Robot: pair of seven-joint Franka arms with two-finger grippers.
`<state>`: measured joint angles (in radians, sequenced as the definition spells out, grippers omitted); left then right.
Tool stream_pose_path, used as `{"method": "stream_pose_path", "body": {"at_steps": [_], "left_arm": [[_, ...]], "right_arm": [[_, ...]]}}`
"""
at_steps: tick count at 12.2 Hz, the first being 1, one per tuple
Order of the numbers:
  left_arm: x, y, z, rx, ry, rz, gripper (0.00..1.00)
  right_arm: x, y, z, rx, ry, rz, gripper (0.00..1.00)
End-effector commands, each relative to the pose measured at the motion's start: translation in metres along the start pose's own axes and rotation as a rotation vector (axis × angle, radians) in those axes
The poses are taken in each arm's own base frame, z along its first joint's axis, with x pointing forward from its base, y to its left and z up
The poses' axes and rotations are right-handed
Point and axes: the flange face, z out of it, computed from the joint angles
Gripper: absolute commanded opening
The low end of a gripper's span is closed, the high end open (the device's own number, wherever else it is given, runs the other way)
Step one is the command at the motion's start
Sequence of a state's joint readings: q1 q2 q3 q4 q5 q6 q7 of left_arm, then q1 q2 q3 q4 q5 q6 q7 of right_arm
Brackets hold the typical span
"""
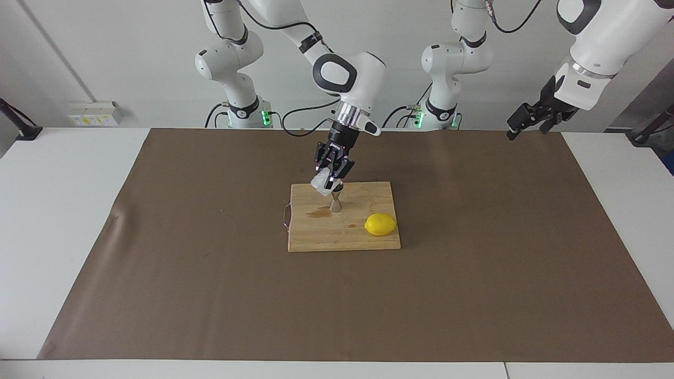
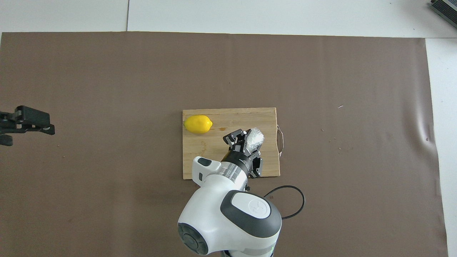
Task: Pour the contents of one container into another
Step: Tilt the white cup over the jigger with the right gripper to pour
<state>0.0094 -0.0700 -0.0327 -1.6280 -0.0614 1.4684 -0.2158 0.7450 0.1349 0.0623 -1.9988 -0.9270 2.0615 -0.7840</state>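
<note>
My right gripper (image 1: 326, 181) (image 2: 249, 140) is shut on the translucent ribbed cup (image 1: 319, 182) (image 2: 255, 138), held tilted in the air. The cup hangs just above the silvery hourglass jigger (image 1: 335, 203), slightly toward the right arm's end of it. The jigger stands upright on the wooden cutting board (image 1: 321, 238) (image 2: 200, 157). In the overhead view the gripper hides the jigger. My left gripper (image 1: 526, 130) waits open and holding nothing, high over the mat's edge at the left arm's end of the table.
A yellow lemon (image 1: 380, 224) (image 2: 198, 124) lies on the board, toward the left arm's end. A wet stain (image 1: 317, 212) marks the board beside the jigger. A brown mat (image 1: 210, 273) covers the table. A black cable (image 2: 294, 200) loops near the right arm.
</note>
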Motion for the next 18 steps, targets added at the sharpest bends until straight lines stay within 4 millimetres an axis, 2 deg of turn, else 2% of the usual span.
{"method": "stream_pose_path", "body": {"at_steps": [1, 5, 8, 13, 18], "left_arm": [[-0.007, -0.005, -0.003, 0.016, -0.003, -0.002, 1.00], [-0.008, -0.005, -0.004, 0.016, -0.002, -0.002, 1.00], [-0.008, -0.005, -0.004, 0.016, -0.002, -0.002, 1.00], [-0.008, -0.005, -0.004, 0.016, -0.002, -0.002, 1.00], [-0.008, -0.005, -0.004, 0.016, -0.002, -0.002, 1.00]], "right_arm": [[-0.002, -0.006, 0.003, -0.022, -0.042, -0.040, 0.00], [-0.005, -0.005, 0.001, -0.023, -0.067, -0.042, 0.00], [-0.006, -0.005, -0.001, -0.003, -0.070, 0.064, 0.00], [-0.014, 0.009, -0.006, 0.098, 0.065, 0.213, 0.00], [-0.047, 0.015, -0.009, 0.210, 0.187, 0.358, 0.00]]}}
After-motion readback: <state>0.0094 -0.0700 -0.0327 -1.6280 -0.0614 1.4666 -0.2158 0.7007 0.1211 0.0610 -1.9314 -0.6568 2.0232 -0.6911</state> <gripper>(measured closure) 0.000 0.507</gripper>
